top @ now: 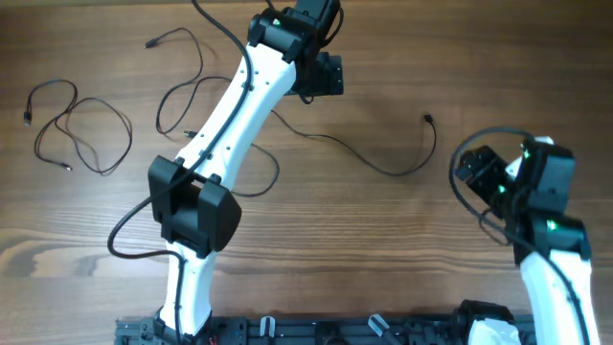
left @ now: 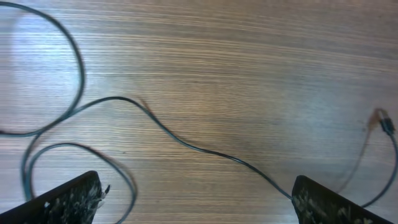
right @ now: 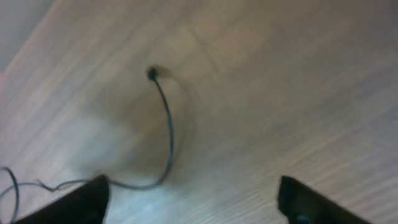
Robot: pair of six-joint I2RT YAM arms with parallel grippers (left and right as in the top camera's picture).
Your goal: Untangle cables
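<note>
- 3 cables [top: 383, 172] are seen separated on the table [top: 383, 249], with no knot visible: 1 well left of the left arm [top: 239, 105], 1 partly hidden under it, and the long cable [left: 205, 151] to its right.
- Left gripper [left: 196, 190] is held spread over the long cable, nothing pinched. Right gripper [right: 189, 193], far right of the arm, is spread and empty.
- Judged nearly done; loops are left to be straightened.

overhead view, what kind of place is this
Likely a robotics lab bench: a white left arm and right arm stand at a wood-grain table, with thin black cables lying loose on it.
</note>
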